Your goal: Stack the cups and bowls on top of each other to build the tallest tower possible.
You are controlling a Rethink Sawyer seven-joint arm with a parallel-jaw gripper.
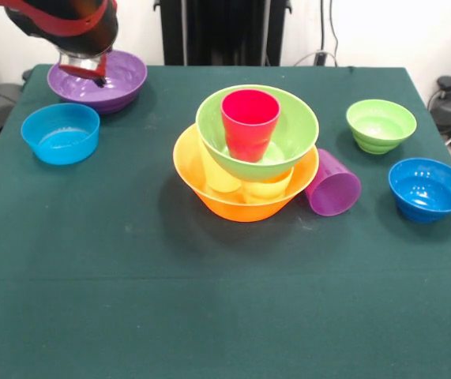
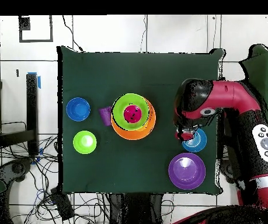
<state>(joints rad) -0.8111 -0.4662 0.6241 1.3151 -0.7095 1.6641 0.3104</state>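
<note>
The tower (image 1: 245,154) sits mid-worktop (image 1: 209,300): an orange bowl (image 1: 241,201) holds two yellowish cups (image 1: 245,183), a large green bowl (image 1: 288,130) on them, a red cup (image 1: 249,122) upright inside. A purple cup (image 1: 333,184) lies tipped, touching the tower at 3 o'clock. The claw (image 1: 91,73) hovers over the edge of the light-blue bowl (image 1: 122,83) at 10 o'clock; I cannot tell its grip. Blue bowls (image 1: 60,133) and a small green bowl (image 1: 380,125) stand apart.
</note>
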